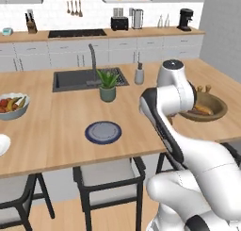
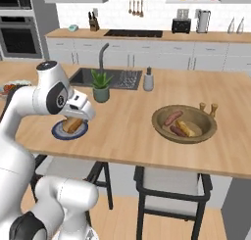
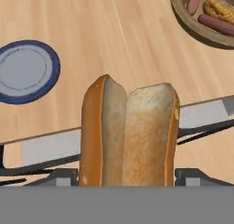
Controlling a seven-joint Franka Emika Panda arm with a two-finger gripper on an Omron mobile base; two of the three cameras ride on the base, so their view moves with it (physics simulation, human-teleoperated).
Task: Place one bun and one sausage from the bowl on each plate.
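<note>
So the tool (image 2: 78,117) was clamped on a bun (image 3: 129,135), up between the blue-rimmed plate (image 1: 103,132) and the bowl near the counter's (image 1: 56,131) front edge.

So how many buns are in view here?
2. One bun is held above the counter near the blue plate; the other bun lies in the wooden bowl.

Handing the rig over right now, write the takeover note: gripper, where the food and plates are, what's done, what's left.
Gripper: shut on a split tan hot-dog bun, held above the wooden counter.
Blue-rimmed grey round plate: bare, nothing placed yet.
Wide brown wooden bowl: holds two reddish sausages and another bun.
Left: set this bun on the plate, add a sausage, then serve any other plate.
</note>
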